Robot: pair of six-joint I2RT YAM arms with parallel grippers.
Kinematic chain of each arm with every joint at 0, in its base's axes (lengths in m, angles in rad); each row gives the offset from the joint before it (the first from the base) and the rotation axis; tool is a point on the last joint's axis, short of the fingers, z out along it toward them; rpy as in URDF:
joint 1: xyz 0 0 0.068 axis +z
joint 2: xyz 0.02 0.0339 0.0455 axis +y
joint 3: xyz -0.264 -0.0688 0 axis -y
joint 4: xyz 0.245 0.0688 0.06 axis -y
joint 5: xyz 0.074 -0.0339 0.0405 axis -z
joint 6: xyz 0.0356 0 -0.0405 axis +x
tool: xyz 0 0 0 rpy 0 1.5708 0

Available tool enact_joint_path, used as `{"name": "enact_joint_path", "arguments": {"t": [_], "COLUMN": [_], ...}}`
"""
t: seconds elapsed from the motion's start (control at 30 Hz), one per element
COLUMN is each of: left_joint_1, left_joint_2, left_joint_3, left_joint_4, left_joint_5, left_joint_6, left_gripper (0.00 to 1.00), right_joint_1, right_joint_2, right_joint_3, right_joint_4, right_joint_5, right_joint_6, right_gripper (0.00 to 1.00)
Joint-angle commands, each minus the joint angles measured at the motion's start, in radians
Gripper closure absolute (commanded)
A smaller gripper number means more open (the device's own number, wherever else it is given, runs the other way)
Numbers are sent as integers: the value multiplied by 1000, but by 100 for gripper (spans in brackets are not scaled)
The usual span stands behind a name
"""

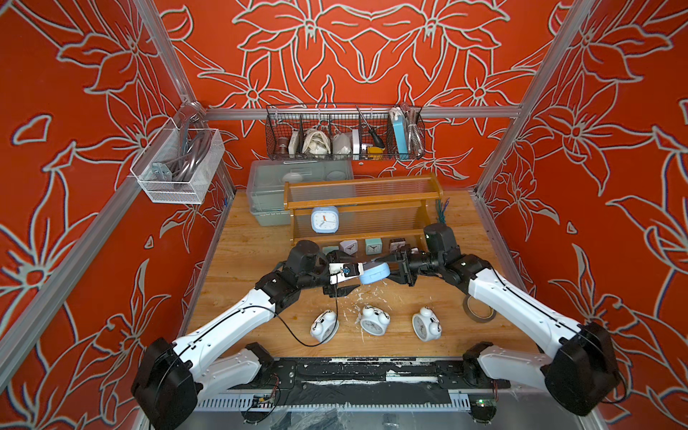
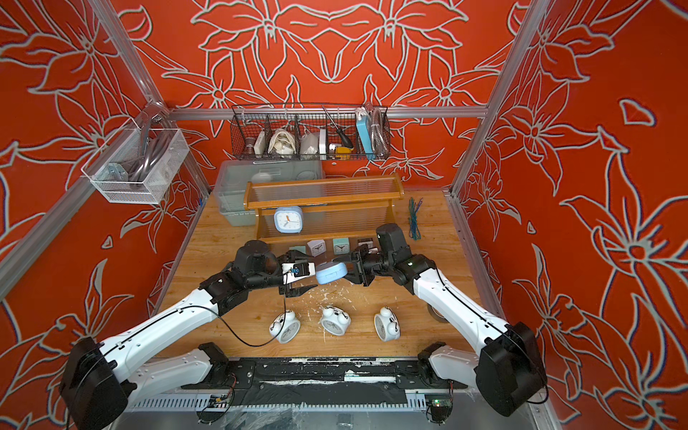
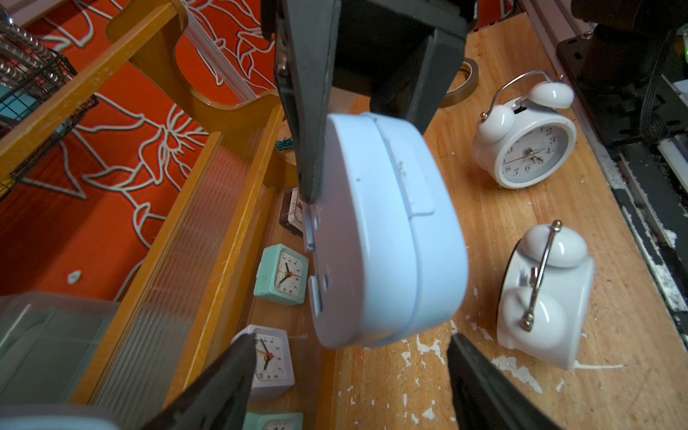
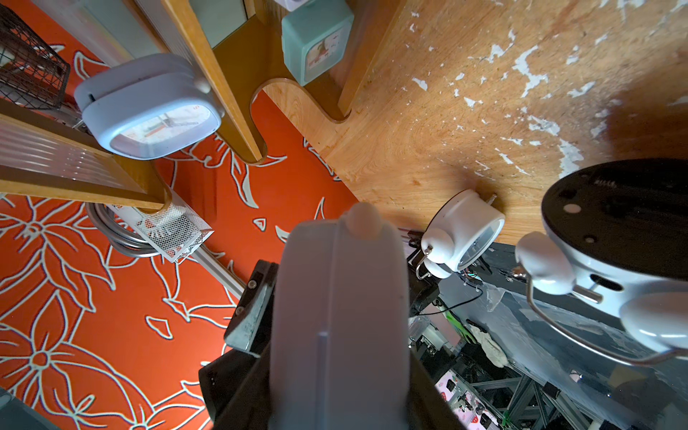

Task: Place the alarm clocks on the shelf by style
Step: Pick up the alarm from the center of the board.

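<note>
My right gripper (image 4: pixel 340 357) is shut on a light-blue rounded-square alarm clock (image 1: pixel 374 273), holding it edge-on in the air above the table's middle. My left gripper (image 3: pixel 352 344) faces it with its jaws open and wide, and the clock's (image 3: pixel 383 231) free end hangs between its tips, untouched. The shelf (image 1: pixel 363 203) stands behind, with a second light-blue clock (image 1: pixel 325 219) on its middle tier. On its lowest tier stand small cubes: lilac (image 1: pixel 349 246), teal (image 1: pixel 373 245) and dark (image 1: pixel 397 244). Three white twin-bell clocks (image 1: pixel 324 325) (image 1: pixel 374 320) (image 1: pixel 426 323) are on the table near the front.
A grey bin (image 1: pixel 275 186) stands behind the shelf's left end. A black wire basket (image 1: pixel 344 132) hangs on the back wall and a white mesh basket (image 1: pixel 178 165) on the left wall. A tape roll (image 1: pixel 478 309) lies under the right arm, and green ties (image 1: pixel 443 210) lie right of the shelf.
</note>
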Motion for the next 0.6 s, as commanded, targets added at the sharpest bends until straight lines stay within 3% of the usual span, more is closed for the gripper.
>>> {"name": "enact_joint_path", "arguments": {"t": [0.0, 0.57], "left_joint_1": [-32, -96], "left_joint_2": [23, 70], "left_joint_3": [-5, 16], "left_joint_4": [56, 54], "left_joint_5": [-12, -101], "left_joint_6": [-25, -29], "left_gripper": [20, 48], "right_joint_1": [-2, -3], "right_joint_2": [-32, -11], "right_joint_3": [-17, -24], "right_joint_4": [26, 37], "right_joint_5": [7, 11], "right_joint_6": [13, 1], "right_gripper": [73, 72]}}
